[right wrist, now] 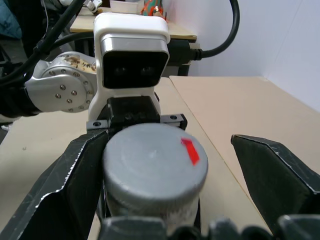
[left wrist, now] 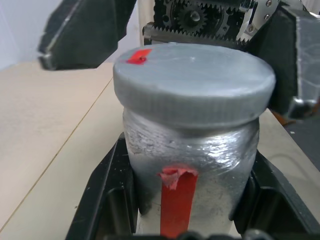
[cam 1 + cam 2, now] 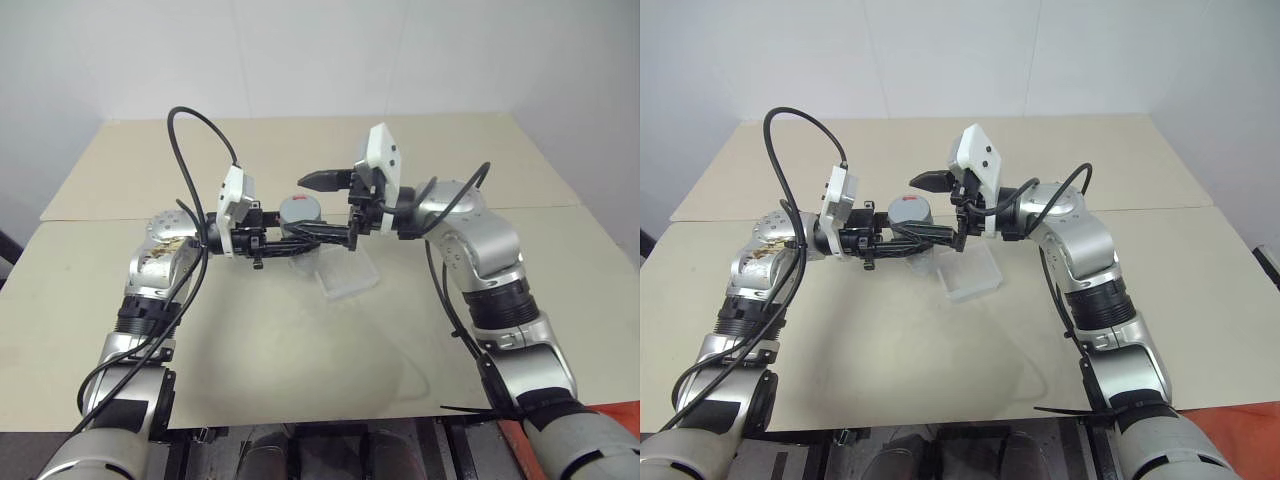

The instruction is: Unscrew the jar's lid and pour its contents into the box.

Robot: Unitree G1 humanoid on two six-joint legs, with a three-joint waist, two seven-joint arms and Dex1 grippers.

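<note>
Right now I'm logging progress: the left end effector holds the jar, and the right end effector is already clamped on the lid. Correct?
Not quite. The left end effector does hold the jar, but the right end effector is open around the lid, one finger apart from it, as the right wrist view shows.

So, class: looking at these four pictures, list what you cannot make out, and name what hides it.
- The contents: hidden in every view by the jar wall and the closed lid.
- The jar's base: in the left wrist view, cut off by the picture's edge and covered by the left end effector.
- The box: its near-jar part is hidden in the eye views by jar and fingers.
- Whether the right end effector touches the lid: unclear.
</note>
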